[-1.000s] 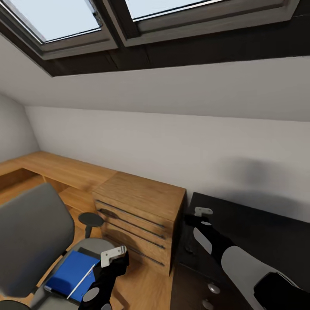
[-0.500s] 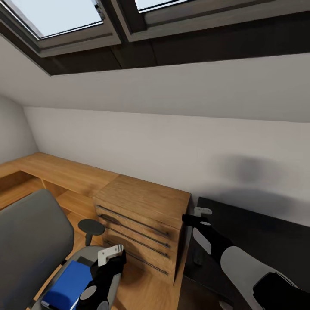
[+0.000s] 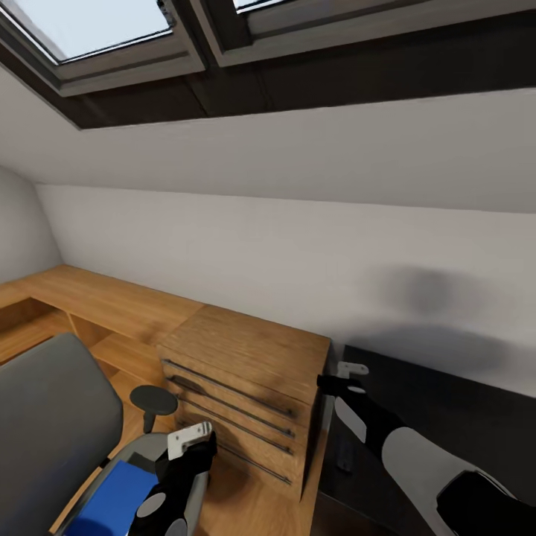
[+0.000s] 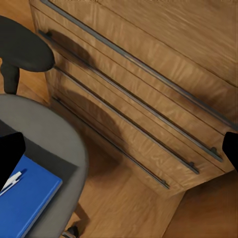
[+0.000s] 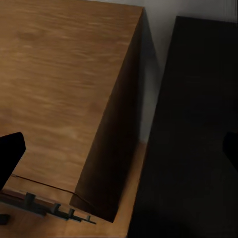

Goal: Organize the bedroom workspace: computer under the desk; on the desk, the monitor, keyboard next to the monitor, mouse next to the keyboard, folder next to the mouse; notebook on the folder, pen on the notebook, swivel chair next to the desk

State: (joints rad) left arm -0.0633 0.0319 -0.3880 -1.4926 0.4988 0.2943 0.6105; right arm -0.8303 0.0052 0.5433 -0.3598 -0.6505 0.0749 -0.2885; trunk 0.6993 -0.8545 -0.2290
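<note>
The whole head view had slid since a second before: the camera had turned or the base had rolled, so the swivel chair [image 3: 52,432] and the folder sat lower and further to the edge of the picture, and the pen was cut off from that view. Nothing on the chair itself seemed to have moved. As a judgement, the robot was on its way and the folder step had not yet begun.

Nearest, the left tool [image 3: 192,439] hung above the chair seat with its dark fingertips spread at either edge of the left wrist view, so it was released and held nothing. The blue folder [image 4: 25,201] lay flat on the grey seat just below and beside that tool, and the white pen [image 4: 11,181] rested on the folder's near corner. The chair's black armrest [image 4: 20,47] stood a little past the tool.

Further on, the wooden cabinet [image 3: 246,372] with long bar handles stood ahead of the left tool.

The right tool [image 3: 350,368] hovered over the edge of the black worktop [image 3: 447,394], beside the cabinet, fingertips apart and empty.
</note>
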